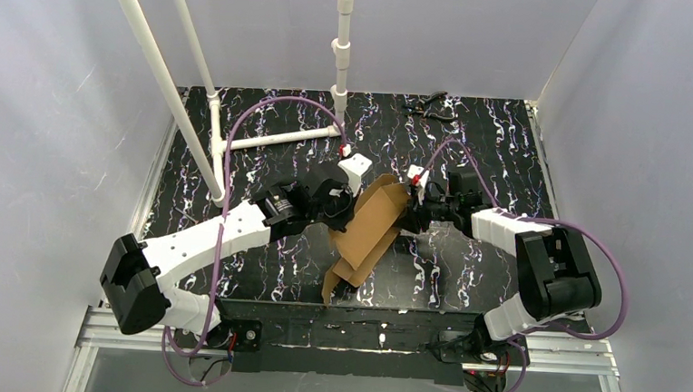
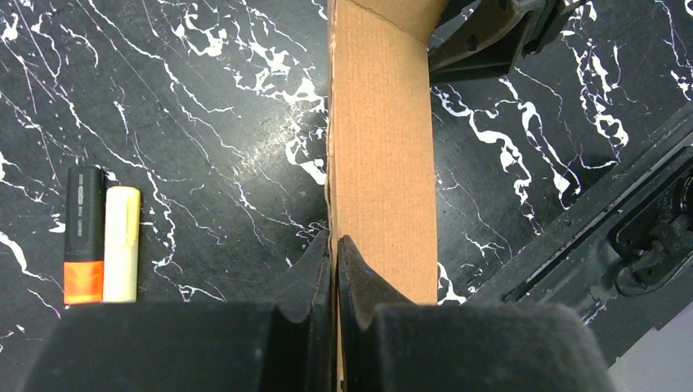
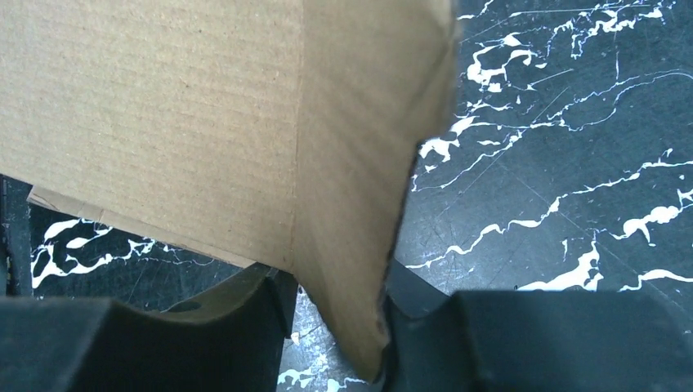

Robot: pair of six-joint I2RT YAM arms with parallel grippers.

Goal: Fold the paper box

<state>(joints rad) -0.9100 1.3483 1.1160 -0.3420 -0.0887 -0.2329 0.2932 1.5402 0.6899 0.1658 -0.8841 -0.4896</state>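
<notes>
The paper box [image 1: 373,229] is a brown cardboard sheet, partly folded, standing tilted at the table's middle between both arms. My left gripper [image 1: 347,214] holds it from the left. In the left wrist view its jaws [image 2: 335,245] are shut on the edge of a long cardboard panel [image 2: 380,147]. My right gripper [image 1: 412,215] is at the box's upper right. In the right wrist view a bent flap [image 3: 351,204] hangs between its jaws [image 3: 339,278]. The flap touches the right finger [image 3: 409,286], and a gap shows beside the left finger [image 3: 261,302], so the jaws stand apart.
An orange-tipped black marker [image 2: 84,245] and a pale yellow stick [image 2: 122,243] lie side by side on the black marbled table, left of the panel. A white pipe frame [image 1: 274,140] stands at the back left. Pliers [image 1: 428,106] lie at the far edge. The table's front rail [image 2: 605,204] is close.
</notes>
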